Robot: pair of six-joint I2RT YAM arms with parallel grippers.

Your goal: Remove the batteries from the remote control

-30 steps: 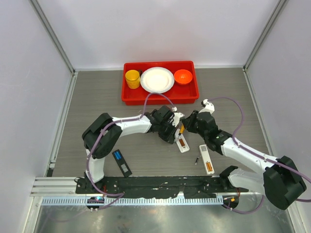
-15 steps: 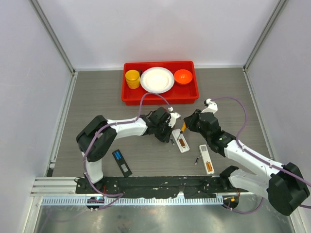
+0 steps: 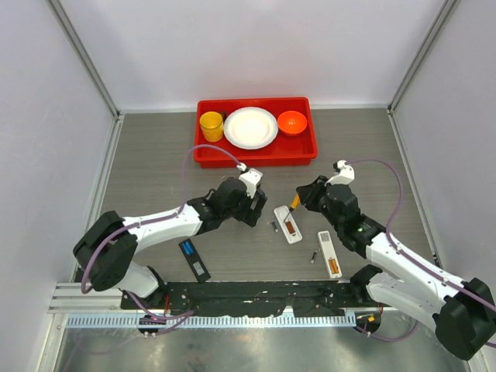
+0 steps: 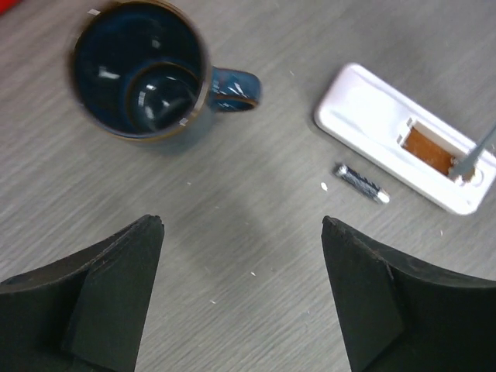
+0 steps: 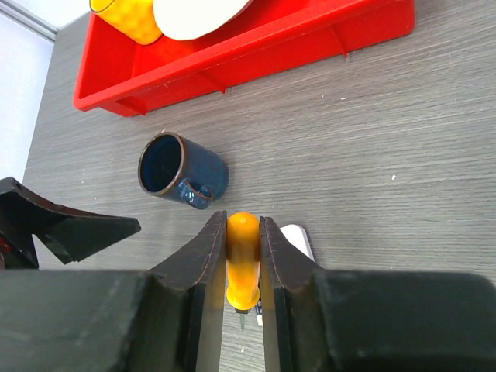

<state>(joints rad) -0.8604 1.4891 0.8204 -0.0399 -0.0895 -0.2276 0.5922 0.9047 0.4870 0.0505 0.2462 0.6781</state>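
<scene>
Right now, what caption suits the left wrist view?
Open left gripper near a loose battery, opened remote and blue mug.

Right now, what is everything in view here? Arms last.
tray: 1, red, table's far side
cup: 1, yellow, in tray, left
plate: 1, white, in tray, middle
bowl: 1, orange, in tray, right
mug: 1, dark blue, on table near tray
open remote: 1, white, table centre, battery bay uncovered
second remote: 1, white, right of it
battery: 1, dark grey, loose beside open remote
small dark item: 1, beside second remote, too small to tell
black piece: 1, flat, blue patch, near left
screwdriver: 1, orange handle, held
left gripper: 1, black, open
right gripper: 1, black, shut on screwdriver
</scene>
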